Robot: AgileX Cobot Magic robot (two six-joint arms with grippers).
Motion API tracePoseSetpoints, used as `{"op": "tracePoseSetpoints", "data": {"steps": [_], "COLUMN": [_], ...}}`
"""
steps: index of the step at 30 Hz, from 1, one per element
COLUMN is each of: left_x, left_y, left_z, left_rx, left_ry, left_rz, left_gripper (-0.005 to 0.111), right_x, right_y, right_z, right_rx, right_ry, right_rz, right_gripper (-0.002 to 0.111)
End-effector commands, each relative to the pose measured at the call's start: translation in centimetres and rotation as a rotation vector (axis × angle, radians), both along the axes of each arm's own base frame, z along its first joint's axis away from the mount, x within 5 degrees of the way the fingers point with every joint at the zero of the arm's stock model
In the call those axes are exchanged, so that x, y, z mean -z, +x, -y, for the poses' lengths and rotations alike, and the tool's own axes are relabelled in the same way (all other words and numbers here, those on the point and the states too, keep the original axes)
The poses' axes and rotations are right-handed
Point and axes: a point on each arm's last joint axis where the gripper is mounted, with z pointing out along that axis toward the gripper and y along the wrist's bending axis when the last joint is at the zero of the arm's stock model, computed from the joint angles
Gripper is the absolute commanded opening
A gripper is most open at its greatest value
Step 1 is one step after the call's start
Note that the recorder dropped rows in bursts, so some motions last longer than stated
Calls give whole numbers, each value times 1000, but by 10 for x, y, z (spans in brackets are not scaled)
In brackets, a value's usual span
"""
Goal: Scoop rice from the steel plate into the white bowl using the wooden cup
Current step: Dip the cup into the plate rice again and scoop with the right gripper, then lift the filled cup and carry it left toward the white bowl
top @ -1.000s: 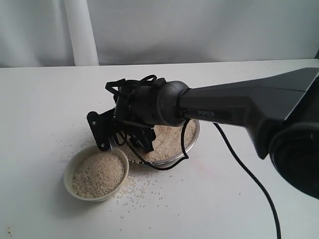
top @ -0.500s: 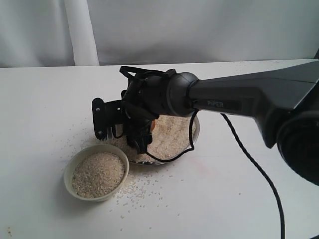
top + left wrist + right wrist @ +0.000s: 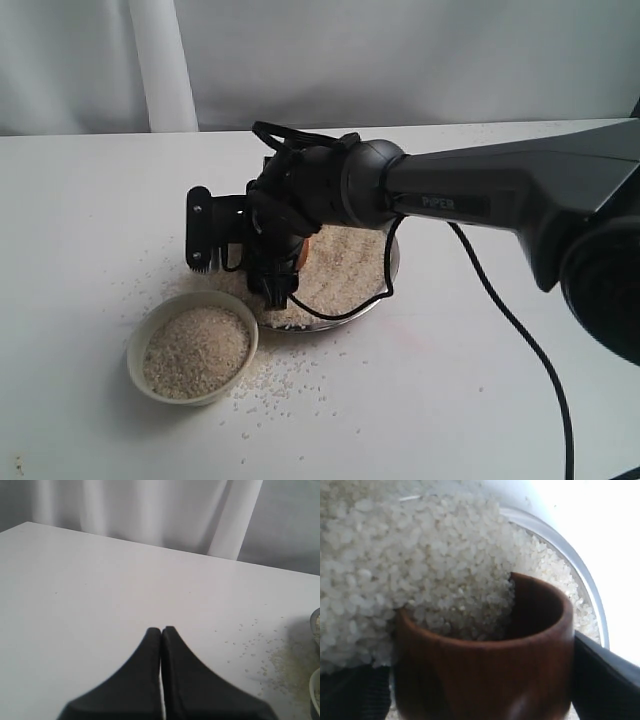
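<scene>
The steel plate (image 3: 392, 270) holds a bed of rice (image 3: 340, 265). My right gripper (image 3: 288, 268) is low over the plate's left side, shut on the wooden cup (image 3: 303, 252), of which only a reddish sliver shows. In the right wrist view the wooden cup (image 3: 485, 670) sits between the black fingers (image 3: 610, 680), tipped into the rice (image 3: 420, 555), and grains spill into its mouth. The plate's rim (image 3: 570, 555) curves past behind it. The white bowl (image 3: 150, 385) stands front left of the plate, heaped with rice (image 3: 195, 350). My left gripper (image 3: 161, 629) is shut and empty over bare table.
Loose grains (image 3: 285, 385) lie scattered on the white table between bowl and plate and in front of them. A black cable (image 3: 500, 320) trails from the right arm across the table. A white curtain (image 3: 400, 60) closes off the back.
The right gripper has shifted a little over the plate's left side and rolled, bringing the cup down into the rice. The bowl and plate have not moved.
</scene>
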Motion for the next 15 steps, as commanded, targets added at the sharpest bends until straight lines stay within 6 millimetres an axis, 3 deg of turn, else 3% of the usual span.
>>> {"op": "tracePoseSetpoints", "data": {"steps": [1, 15], "left_x": [0, 0], "left_y": [1, 1], "left_z": [0, 0], "left_rx": [2, 2], "left_ry": [-6, -6], "left_rz": [-1, -1], "left_gripper": [0, 0], "right_x": [1, 1], "right_y": [-4, 7], "right_z": [-4, 6], "right_rx": [42, 167], "right_ry": [62, 193], "right_rz": [-49, -133], "right_gripper": [0, 0]}}
